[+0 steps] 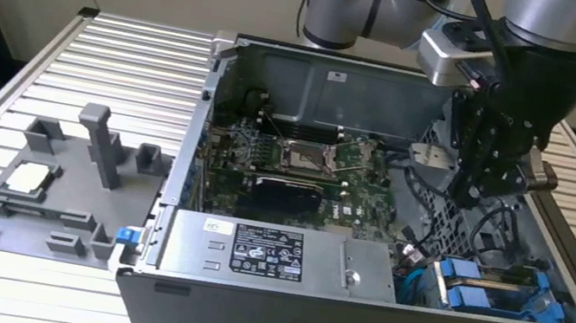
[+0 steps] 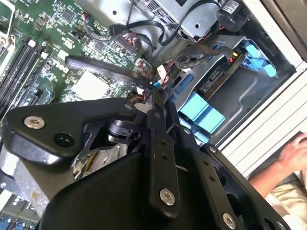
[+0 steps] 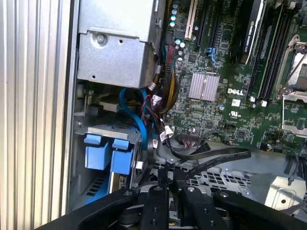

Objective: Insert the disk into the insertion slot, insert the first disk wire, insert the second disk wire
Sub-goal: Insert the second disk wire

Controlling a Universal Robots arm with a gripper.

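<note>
The disk (image 1: 509, 291), silver in its bright blue carrier, lies inside the insertion slot (image 1: 554, 289) at the near right corner of the open computer case. In both wrist views I see its blue tabs (image 2: 201, 112) (image 3: 103, 153) at the bay's mouth. My gripper (image 1: 479, 198) hangs above the perforated cage, behind the disk and apart from it. In the wrist views its fingertips (image 2: 152, 103) (image 3: 160, 178) stand close together, slightly open by the end of a flat black wire (image 2: 103, 69) (image 3: 216, 160) that runs over the motherboard's edge.
A motherboard (image 1: 301, 159) fills the case floor, with a grey power supply (image 1: 272, 255) in front. Loose cables (image 3: 151, 108) crowd the gap beside the bay. A grey fixture (image 1: 51, 175) sits on the slatted table at the exterior view's left. A person's hand (image 2: 293, 148) rests outside the case.
</note>
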